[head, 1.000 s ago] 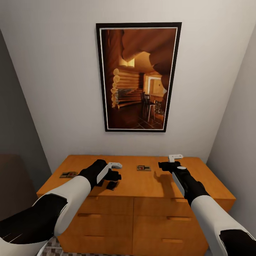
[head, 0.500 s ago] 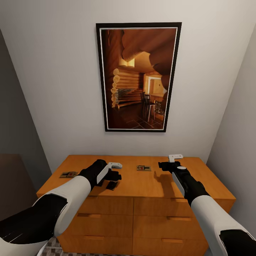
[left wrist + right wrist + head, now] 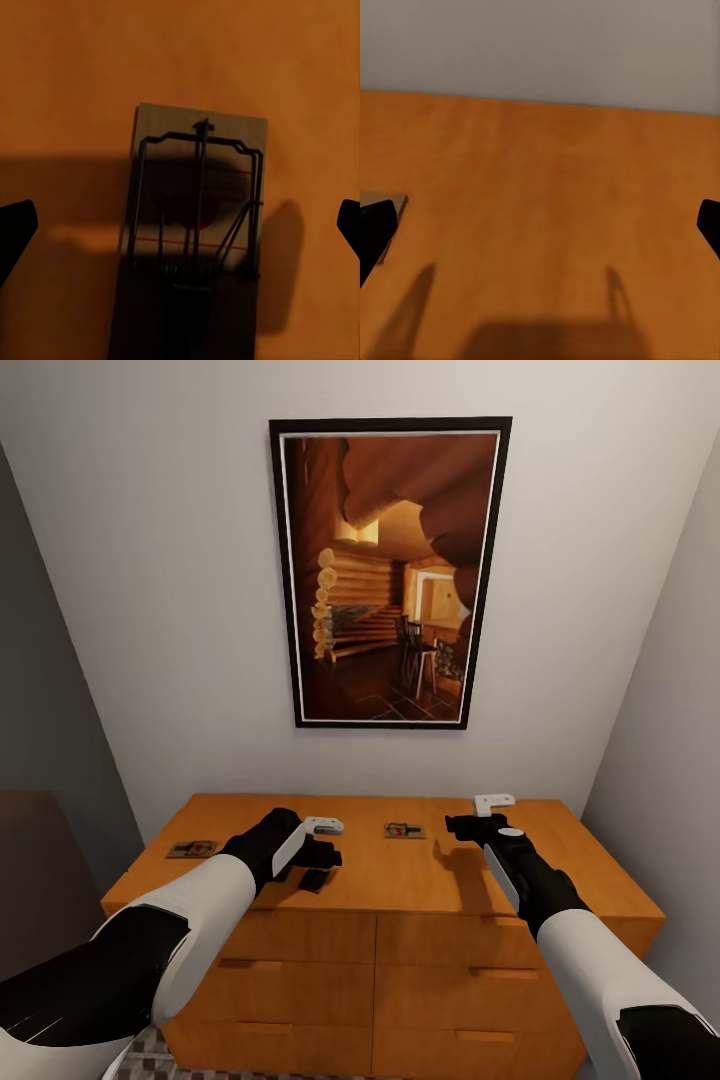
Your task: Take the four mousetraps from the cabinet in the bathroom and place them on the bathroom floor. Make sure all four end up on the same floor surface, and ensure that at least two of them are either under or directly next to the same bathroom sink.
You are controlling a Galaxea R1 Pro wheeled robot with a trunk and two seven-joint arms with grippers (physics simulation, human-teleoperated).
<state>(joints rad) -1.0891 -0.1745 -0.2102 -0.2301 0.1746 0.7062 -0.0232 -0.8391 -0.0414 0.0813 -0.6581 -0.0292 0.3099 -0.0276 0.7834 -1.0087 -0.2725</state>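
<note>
a: what's moved in the last second? we see hardly anything. the picture frame point(image 3: 390, 573) on the wall sits a touch higher in the head view now, and the whole view shifted with it, so that's our head tilting, not the things.

b: agreed. both arms are where they were. our left gripper point(image 3: 322, 860) hangs low over the cabinet point(image 3: 430, 875) top, pointed down at a mousetrap point(image 3: 196, 202). in the left wrist view that trap lies flat on the wood between the two fingertips point(image 3: 15, 229), which stand wide apart at the view's edges, so the jaws are spread and holding nothing.

a: and the right gripper point(image 3: 462, 826)?

b: it hovers over bare cabinet top near the back wall, fingers also apart and empty. a corner of another board pokes in beside one fingertip in its wrist view.

a: from the head view we count one trap at the far left point(image 3: 193, 850) and one in the middle point(image 3: 404, 831). the one under the left gripper is mostly hidden there. a fourth we can't make out.

b: so nothing is off the cabinet yet. we judge the next step is closing the left fingers on the trap beneath them.
</note>
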